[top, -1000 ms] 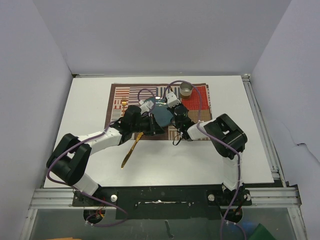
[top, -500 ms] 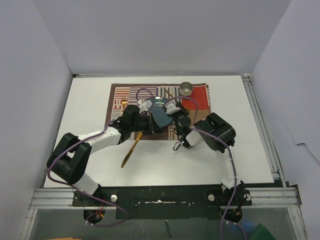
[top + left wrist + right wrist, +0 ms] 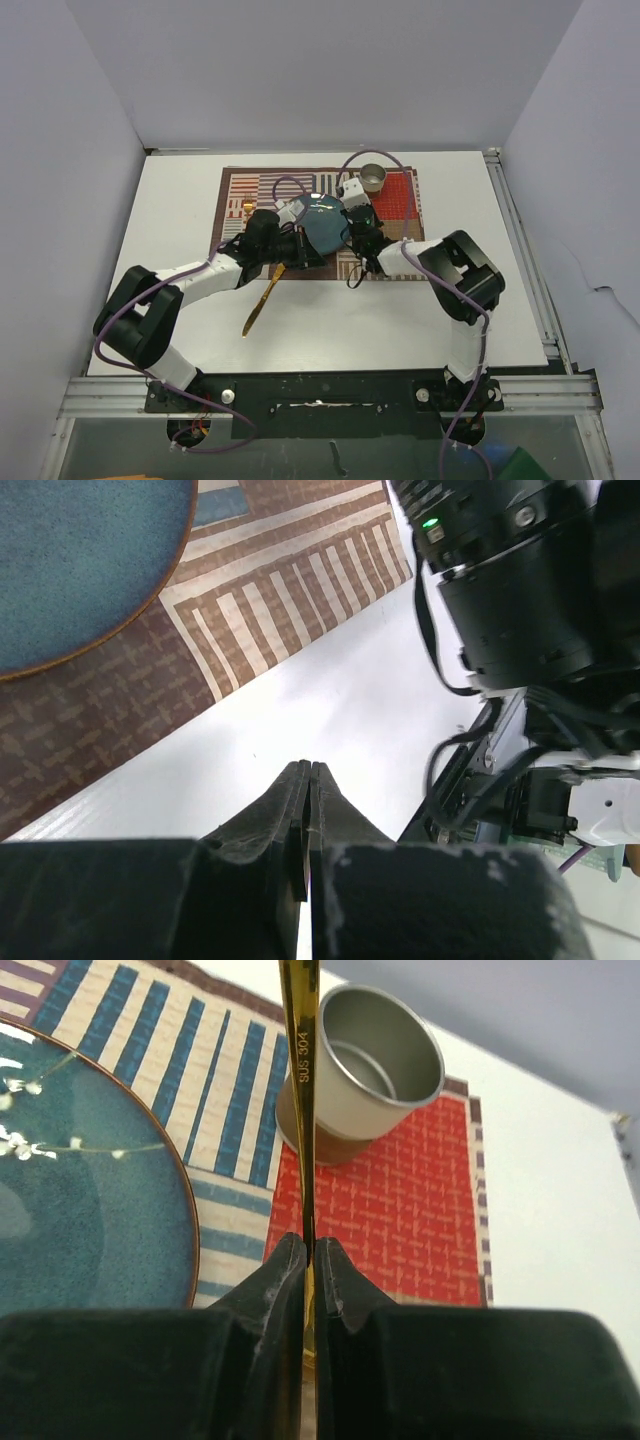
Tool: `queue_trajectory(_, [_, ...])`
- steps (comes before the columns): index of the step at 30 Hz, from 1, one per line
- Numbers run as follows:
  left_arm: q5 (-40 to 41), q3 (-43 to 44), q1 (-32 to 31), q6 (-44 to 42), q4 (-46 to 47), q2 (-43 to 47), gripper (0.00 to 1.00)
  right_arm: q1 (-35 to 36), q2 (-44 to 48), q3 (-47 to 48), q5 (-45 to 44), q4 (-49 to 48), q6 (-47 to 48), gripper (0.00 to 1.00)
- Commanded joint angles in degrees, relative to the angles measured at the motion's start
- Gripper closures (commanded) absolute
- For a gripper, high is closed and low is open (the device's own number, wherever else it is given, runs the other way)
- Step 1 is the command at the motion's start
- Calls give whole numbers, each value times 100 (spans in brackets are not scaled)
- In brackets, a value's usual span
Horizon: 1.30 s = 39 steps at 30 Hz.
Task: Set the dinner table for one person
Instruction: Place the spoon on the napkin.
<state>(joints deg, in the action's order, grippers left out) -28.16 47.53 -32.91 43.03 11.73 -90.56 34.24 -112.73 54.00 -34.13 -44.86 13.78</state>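
The white dinner table point(image 3: 450, 300) carries a striped patchwork placemat point(image 3: 395, 195). On the mat lie a blue plate point(image 3: 322, 222) point(image 3: 90, 1190) and a metal cup point(image 3: 373, 178) point(image 3: 365, 1055). My right gripper point(image 3: 308, 1247) point(image 3: 356, 212) is shut on the thin handle of a gold utensil point(image 3: 302, 1080), held on edge above the mat between plate and cup; its head is hidden. My left gripper point(image 3: 308, 768) point(image 3: 312, 258) is shut with nothing in it, over bare table just off the mat's front edge. A gold knife point(image 3: 262, 300) lies on the table.
Another gold utensil point(image 3: 247, 208) lies on the mat's left part, partly hidden by my left arm. My right arm point(image 3: 520, 590) stands close beside the left gripper. Grey walls close in the table on three sides, and aluminium rails point(image 3: 525, 250) run along its right edge.
The right arm drew back toward its base half a second ago, then swung forward again toward the cup with the gold utensil. The left arm has not moved.
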Motion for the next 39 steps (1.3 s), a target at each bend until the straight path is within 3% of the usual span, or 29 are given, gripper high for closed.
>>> queue_trajectory(1, [-86, 129, 22, -15, 181, 228, 100, 44, 636, 475, -294, 2889, -1852, 100])
queue_trajectory(7, [-25, 17, 10, 58, 232, 401, 100, 16, 859, 726, 37, 4622, -2767, 100])
queue_trajectory(10, [21, -45, -4, 73, 234, 526, 100, 41, 919, 623, 17, 5025, -3072, 100])
queue_trajectory(14, [98, -92, -7, 74, 210, 622, 100, 74, 1190, 212, -135, 4449, -2977, 100])
queue_trajectory(23, [57, -57, -41, 70, 242, 467, 100, -26, 874, 627, -375, 2925, -1026, 100])
queue_trajectory(27, [48, -47, -47, 60, 226, 424, 100, -25, 636, 440, -434, 1157, 547, 100])
queue_trajectory(33, [19, 33, -39, 14, 159, 356, 100, -64, -486, -708, 83, -3839, 3681, 100])
queue_trajectory(35, [3, 51, -28, 2, 146, 323, 100, -83, -1122, -741, 130, -5331, 3966, 100])
queue_trajectory(39, [-42, 146, -12, -40, 70, 227, 100, -118, -1678, -587, 803, -5509, 3506, 100])
